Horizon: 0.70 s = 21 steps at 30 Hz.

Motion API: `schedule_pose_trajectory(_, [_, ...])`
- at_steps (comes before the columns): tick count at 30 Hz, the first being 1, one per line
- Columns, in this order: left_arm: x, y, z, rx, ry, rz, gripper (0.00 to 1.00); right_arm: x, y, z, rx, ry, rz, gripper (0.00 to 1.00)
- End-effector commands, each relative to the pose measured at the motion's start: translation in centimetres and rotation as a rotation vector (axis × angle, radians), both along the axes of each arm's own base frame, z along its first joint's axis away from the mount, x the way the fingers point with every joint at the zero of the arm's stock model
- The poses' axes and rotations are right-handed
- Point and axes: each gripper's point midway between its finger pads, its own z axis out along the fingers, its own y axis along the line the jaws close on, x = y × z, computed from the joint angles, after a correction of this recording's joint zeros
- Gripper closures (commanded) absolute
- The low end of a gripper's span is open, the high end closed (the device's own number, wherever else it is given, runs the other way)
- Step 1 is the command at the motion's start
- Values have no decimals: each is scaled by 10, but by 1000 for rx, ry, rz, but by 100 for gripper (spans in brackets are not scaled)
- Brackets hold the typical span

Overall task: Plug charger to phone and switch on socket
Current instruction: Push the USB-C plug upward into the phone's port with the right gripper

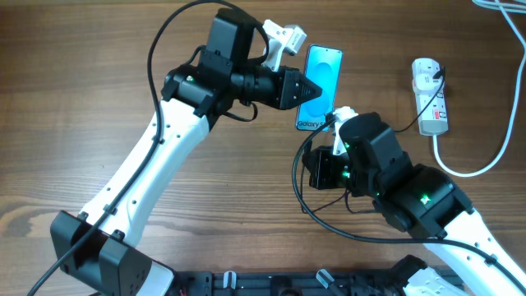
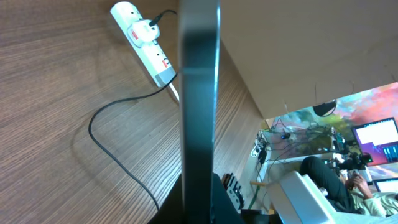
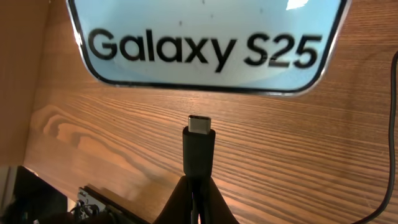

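The phone [image 1: 324, 67] has a teal screen and a white strip reading "Galaxy S25". My left gripper [image 1: 315, 90] is shut on its left edge and holds it tilted above the table. In the left wrist view the phone [image 2: 199, 93] shows edge-on between the fingers [image 2: 205, 202]. My right gripper [image 1: 334, 122] is shut on the charger plug [image 3: 199, 140]. Its metal tip points at the phone's bottom end [image 3: 205, 50], a short gap away. The white socket [image 1: 431, 97] lies at the right with a white adapter plugged in. It also shows in the left wrist view [image 2: 146, 40].
The thin black charger cable [image 2: 118, 140] curves over the wooden table from the adapter on the socket. A thick white cord [image 1: 493, 156] loops off to the right edge. The arm bases stand along the front edge.
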Motion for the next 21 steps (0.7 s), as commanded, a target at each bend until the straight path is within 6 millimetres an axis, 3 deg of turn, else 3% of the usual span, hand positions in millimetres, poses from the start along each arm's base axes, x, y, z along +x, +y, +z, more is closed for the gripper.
schedule_pose_trajectory(1, [-9,2,21,-34,-62,-38,96,5,2,16,19,-42,11,96])
schedule_pose_trajectory(21, [-11,2,21,-41,-57,-47,96,8,0,15,7,-54,-1,96])
